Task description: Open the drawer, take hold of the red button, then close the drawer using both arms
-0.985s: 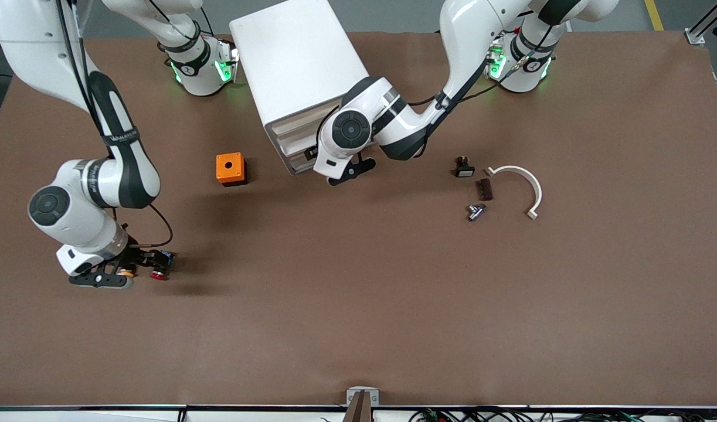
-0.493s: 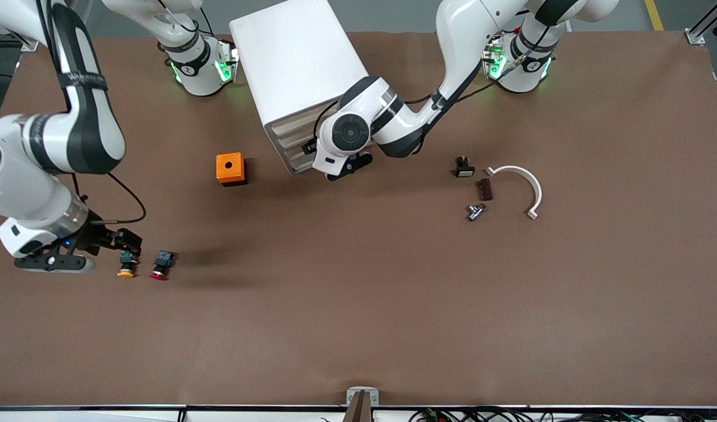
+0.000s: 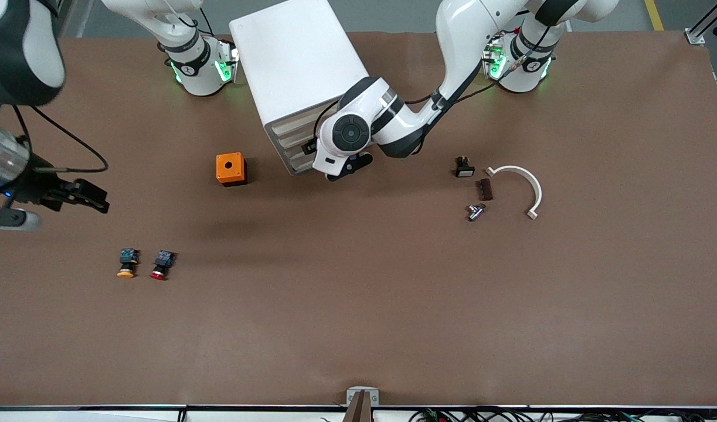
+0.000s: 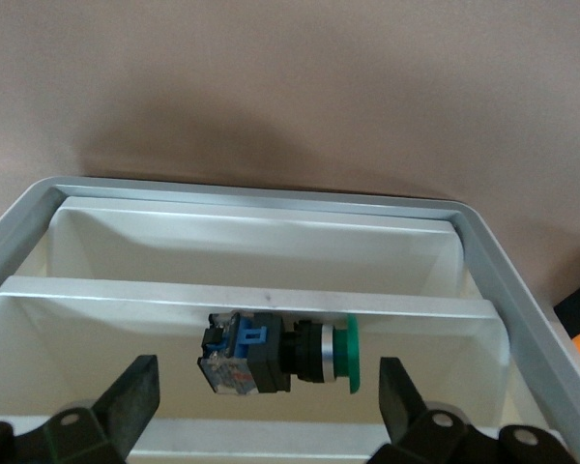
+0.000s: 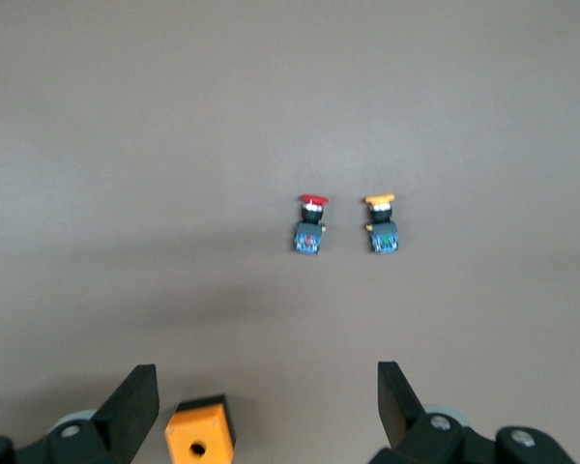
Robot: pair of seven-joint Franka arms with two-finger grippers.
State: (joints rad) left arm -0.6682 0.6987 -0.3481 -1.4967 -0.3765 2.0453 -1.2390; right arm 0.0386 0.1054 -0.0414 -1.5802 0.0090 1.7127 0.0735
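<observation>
Front view: the right claw (image 3: 71,196) hangs empty with fingers spread over the tabletop (image 3: 358,305) at the right arm's end. The red button (image 3: 160,265) lies on the tabletop below it, just beside an orange-capped button (image 3: 126,263). The left claw (image 3: 349,167) is at the white cabinet (image 3: 299,76) front.

Left wrist view: the left claw (image 4: 269,411) is wide open and empty over a drawer (image 4: 271,242) holding a green-capped button (image 4: 280,353).

Right wrist view: the right claw (image 5: 269,411) gapes over both buttons, with an orange box (image 5: 199,437) between its fingers.

An orange box with a hole (image 3: 230,169) sits on the brown bench (image 3: 358,305). An orange-capped button (image 3: 126,263) lies nearer the camera. Toward the left arm's end lie a white curved bracket (image 3: 522,186), a small black part (image 3: 464,167), a dark brown block (image 3: 484,189) and a metal fitting (image 3: 476,211). A green-capped button (image 4: 280,351) lies in a white tray.
</observation>
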